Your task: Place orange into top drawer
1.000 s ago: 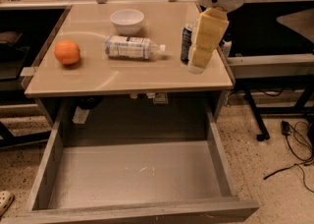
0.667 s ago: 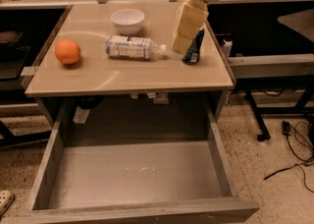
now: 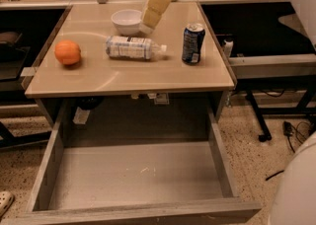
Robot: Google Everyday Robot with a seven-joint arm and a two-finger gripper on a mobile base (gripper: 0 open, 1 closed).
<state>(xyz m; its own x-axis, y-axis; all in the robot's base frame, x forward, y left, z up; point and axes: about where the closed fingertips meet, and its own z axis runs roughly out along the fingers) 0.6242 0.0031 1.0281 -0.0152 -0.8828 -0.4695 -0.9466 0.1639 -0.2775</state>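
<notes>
Orange [image 3: 67, 52]: sits on the tabletop [image 3: 128, 78] at its left side, alone, apart from the other items. Not yet touched.
Top drawer [image 3: 133, 174]: pulled fully out toward the near side, below the table's front edge. Flat bottom bare, likely opened this way to take the fruit from above.
Gripper [image 3: 148, 21]: hangs over the far middle of the table, slanting down, with its tip just beside the right rim of the white bowl [image 3: 127, 20].
Grip state: cannot tell whether it is open or closed. Nothing seen in its hold.
Orange vs gripper: orange lies well to the left of the gripper and nearer. The bowl and a plastic bottle [image 3: 133, 48] lying on its side sit roughly between them.
Other: a blue can [image 3: 193, 43] stands upright to the right of the bottle, clear of the route.
Step judged: approach to the orange, with pick-up not begun.
Next calls for: travel left and nearer above the bottle, then a descent on the fruit.
</notes>
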